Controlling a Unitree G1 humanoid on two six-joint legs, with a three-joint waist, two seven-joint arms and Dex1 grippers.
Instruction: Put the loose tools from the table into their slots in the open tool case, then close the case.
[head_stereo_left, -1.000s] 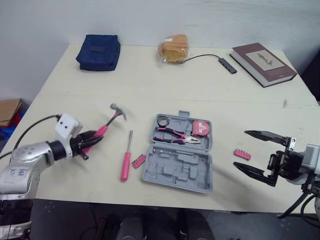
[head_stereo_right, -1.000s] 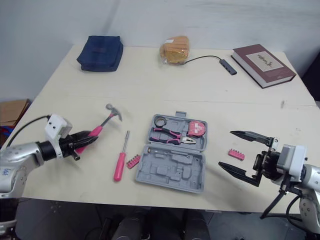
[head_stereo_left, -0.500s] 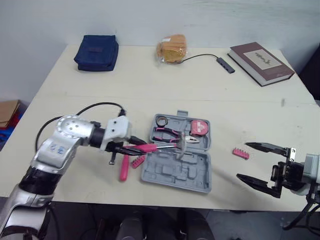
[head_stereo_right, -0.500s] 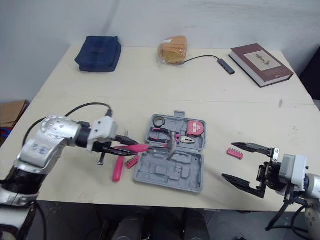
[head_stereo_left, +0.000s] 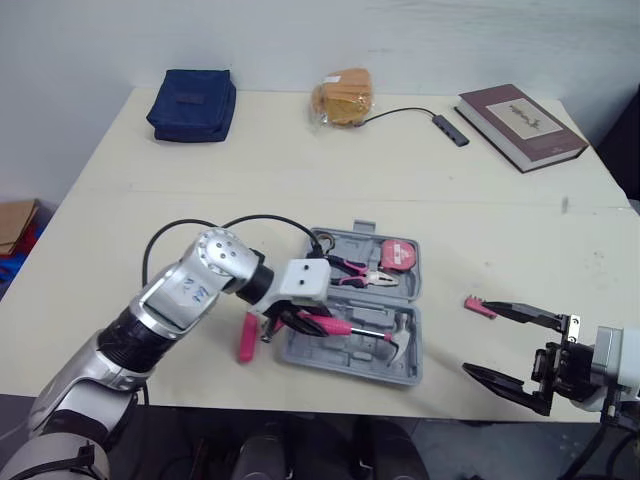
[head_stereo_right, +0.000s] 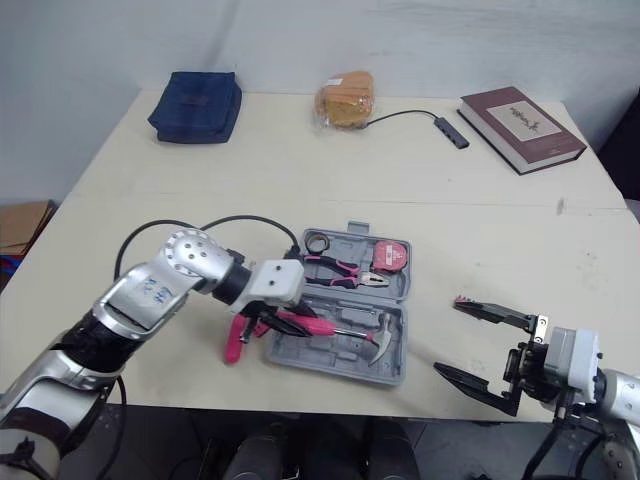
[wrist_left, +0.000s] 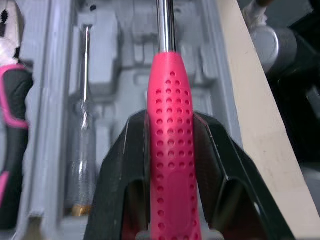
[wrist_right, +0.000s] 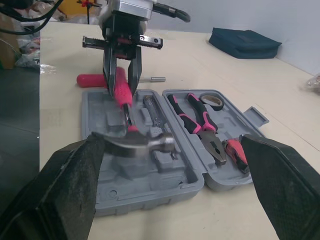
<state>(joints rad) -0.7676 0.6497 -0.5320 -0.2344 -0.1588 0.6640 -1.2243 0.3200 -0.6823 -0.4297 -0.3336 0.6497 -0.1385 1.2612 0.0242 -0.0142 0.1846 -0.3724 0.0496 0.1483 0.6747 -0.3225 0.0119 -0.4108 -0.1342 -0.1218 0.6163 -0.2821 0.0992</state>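
Hammer (head_stereo_left: 342, 325) in hand! My left pincer (head_stereo_left: 305, 322) is pinching its pink dotted handle, with the black fingers (wrist_left: 125, 165) pressed in from both sides. The tool stretches across the near half of the open tool case (head_stereo_left: 345, 361). Its steel head is out toward the near-right corner of that tray; I can't tell whether it's seated in the slot or just above it. In the far half of the case, the pliers (head_stereo_left: 352, 271) and the red tape measure (head_stereo_left: 400, 256) are in their places. The pink-handled screwdriver (head_stereo_left: 245, 340) lies on the table (head_stereo_left: 300, 160) just left of the case, partly tucked behind my left pincer. Over on the other side, my right pincer (head_stereo_left: 478, 338) hangs at the near-right edge of the table, well apart from the case. It is spread wide and grips nothing. The little pink bit holder (head_stereo_right: 462, 300) lies on the table right by its upper finger.
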